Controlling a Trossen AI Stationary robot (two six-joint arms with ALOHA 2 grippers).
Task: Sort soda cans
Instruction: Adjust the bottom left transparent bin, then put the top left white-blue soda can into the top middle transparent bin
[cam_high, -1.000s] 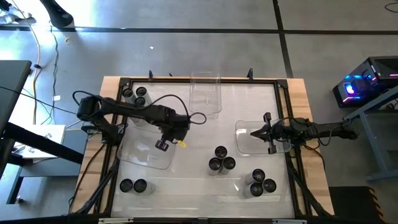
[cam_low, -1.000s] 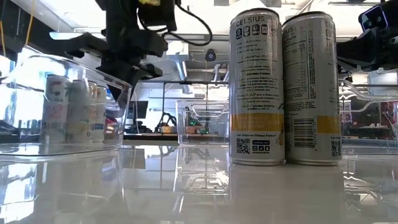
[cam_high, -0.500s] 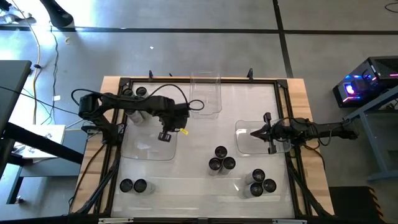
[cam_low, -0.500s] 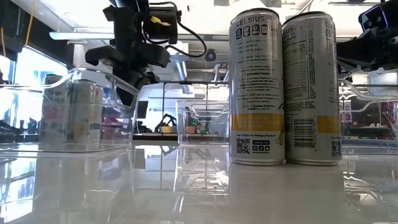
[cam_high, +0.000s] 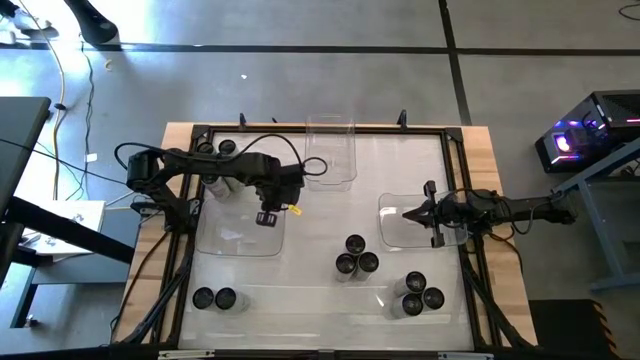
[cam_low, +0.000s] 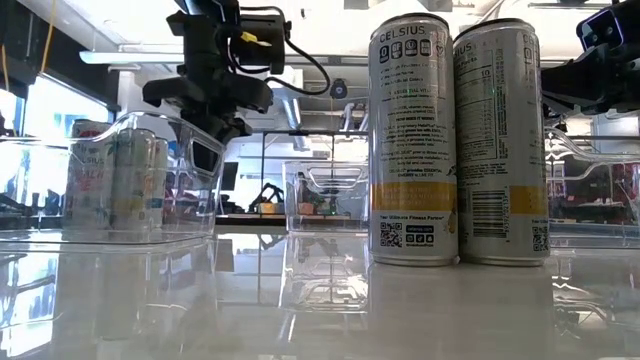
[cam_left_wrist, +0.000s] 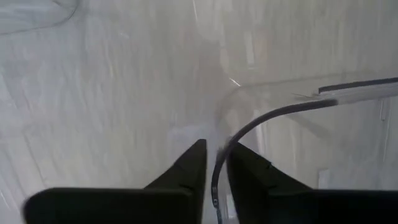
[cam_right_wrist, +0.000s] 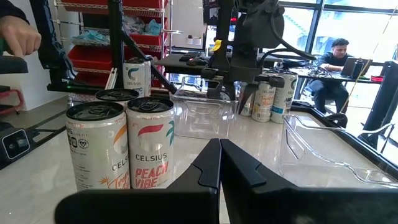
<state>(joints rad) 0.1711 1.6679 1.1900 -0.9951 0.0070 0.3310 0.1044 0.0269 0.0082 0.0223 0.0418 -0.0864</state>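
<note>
Left gripper (cam_high: 266, 217) sits over the right edge of the clear tray (cam_high: 235, 245) on the tabletop's (cam_high: 320, 300) left side; in the wrist view its fingers (cam_left_wrist: 193, 168) straddle the tray's thin rim, a narrow gap between them, whether pinching it I cannot tell. Soda cans: four (cam_high: 222, 155) at back left by that tray, pair (cam_high: 214, 298) front left, three (cam_high: 355, 257) at centre front, cluster (cam_high: 417, 293) front right. Right gripper (cam_high: 408, 213), fingers together and empty, hovers over another clear tray (cam_high: 392, 238) on the right.
</note>
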